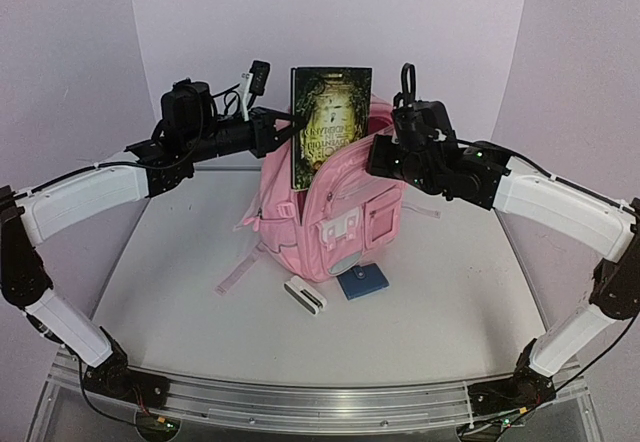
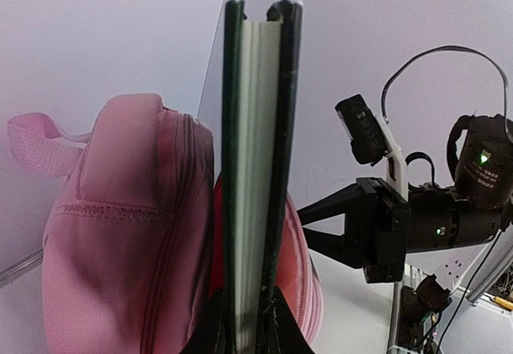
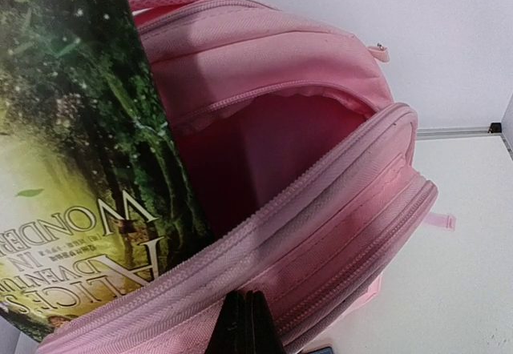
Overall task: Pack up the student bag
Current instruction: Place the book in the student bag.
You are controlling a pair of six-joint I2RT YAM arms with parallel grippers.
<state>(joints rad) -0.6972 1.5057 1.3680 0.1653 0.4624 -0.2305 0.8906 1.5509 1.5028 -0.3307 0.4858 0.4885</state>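
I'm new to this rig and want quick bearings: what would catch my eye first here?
The big pink student bag stands upright mid-table, and a green book pokes tall out of its open top. The left fingers clamp the book's edge, while the right fingers pinch the bag's front rim. A small white item and a small blue item lie on the table just in front of the bag.
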